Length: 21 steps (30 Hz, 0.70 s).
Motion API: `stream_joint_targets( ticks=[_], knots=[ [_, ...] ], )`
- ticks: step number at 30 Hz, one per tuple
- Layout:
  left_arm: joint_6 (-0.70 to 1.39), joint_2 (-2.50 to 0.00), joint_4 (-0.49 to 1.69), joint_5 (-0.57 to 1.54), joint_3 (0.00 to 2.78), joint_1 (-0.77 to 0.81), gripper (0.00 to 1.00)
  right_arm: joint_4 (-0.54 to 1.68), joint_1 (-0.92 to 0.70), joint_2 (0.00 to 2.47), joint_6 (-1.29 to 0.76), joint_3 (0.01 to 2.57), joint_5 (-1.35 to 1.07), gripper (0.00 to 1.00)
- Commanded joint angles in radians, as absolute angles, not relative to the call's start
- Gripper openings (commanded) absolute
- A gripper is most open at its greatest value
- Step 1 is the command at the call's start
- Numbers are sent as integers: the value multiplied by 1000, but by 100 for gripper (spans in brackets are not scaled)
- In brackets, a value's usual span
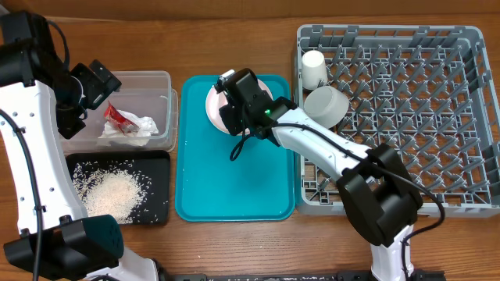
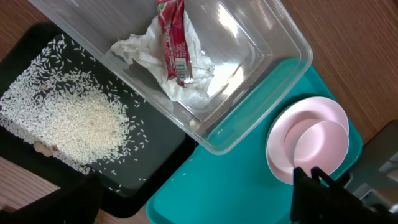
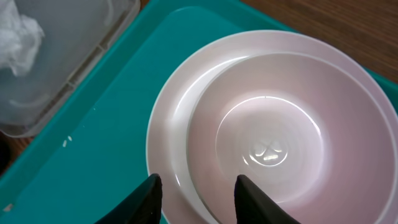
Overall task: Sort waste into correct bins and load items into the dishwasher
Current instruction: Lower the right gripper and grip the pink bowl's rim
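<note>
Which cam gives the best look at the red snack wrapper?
Left wrist: the snack wrapper lies large and sharp on the napkin in the clear tub. Overhead shows only a small red patch. Right wrist misses it.

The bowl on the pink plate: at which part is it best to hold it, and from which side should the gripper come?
Probably the rim, from above, one finger inside and one outside. The bowl stands upright, mouth up, off-centre on the plate; the side with more bare plate leaves room for the outer finger.
</note>
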<state>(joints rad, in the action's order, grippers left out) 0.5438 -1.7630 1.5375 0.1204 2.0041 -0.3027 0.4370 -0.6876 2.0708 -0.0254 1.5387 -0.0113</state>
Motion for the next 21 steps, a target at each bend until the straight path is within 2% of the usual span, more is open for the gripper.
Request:
stream_joint_targets(
  ticks=[1, 21],
  knots=[
    [531, -1739, 1536, 121, 2022, -301, 100, 427, -686, 2089, 28, 1531, -5, 40],
    [531, -1739, 1536, 121, 2022, -301, 100, 412, -686, 2090, 185, 1530, -31, 38]
  ],
)
